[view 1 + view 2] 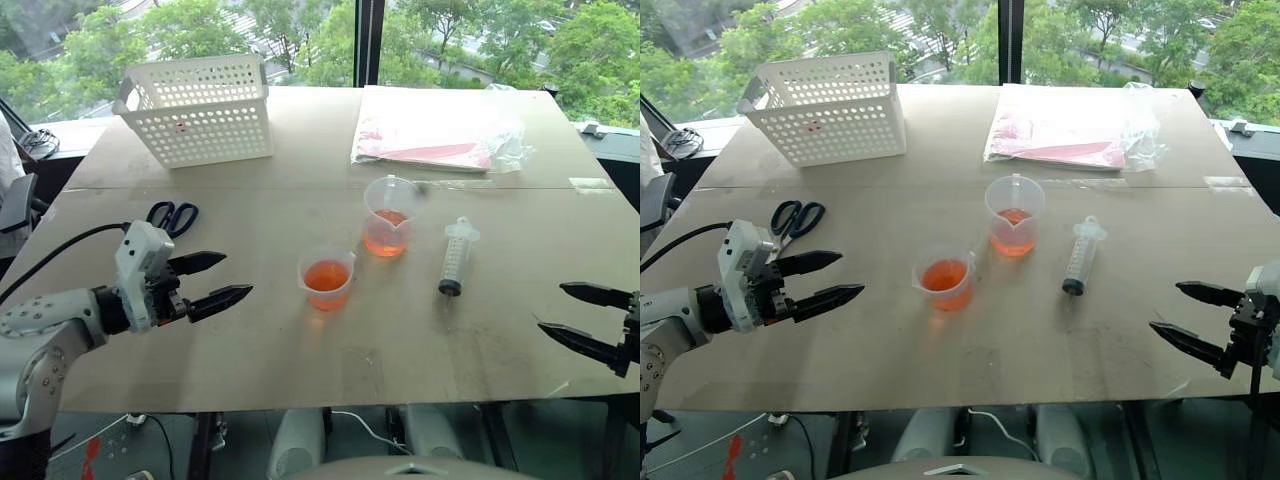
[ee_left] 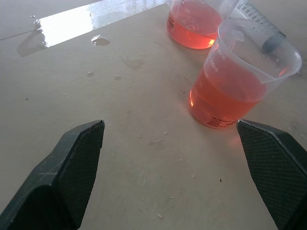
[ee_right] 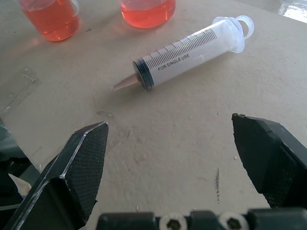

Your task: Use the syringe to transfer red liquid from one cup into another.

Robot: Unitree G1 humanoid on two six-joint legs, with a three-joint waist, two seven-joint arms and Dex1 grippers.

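The syringe (image 1: 456, 258) lies flat on the table, its plunger pushed in and its tip toward the front edge. To its left stands the taller cup (image 1: 388, 216), about a third full of red liquid (image 1: 385, 238). The shorter cup (image 1: 327, 277) stands nearer and further left, also holding red liquid. My left gripper (image 1: 232, 276) hovers open over the table left of the shorter cup (image 2: 240, 81), pointing at it. My right gripper (image 1: 552, 307) is open at the right, pointing toward the syringe (image 3: 187, 52) with a gap of table between them. Both grippers are empty.
A white perforated basket (image 1: 200, 108) stands at the back left. Black scissors (image 1: 173, 215) lie just beyond my left gripper. A clear plastic bag with pink contents (image 1: 440, 130) lies at the back right. The table's front edge (image 1: 330, 405) runs just below both grippers.
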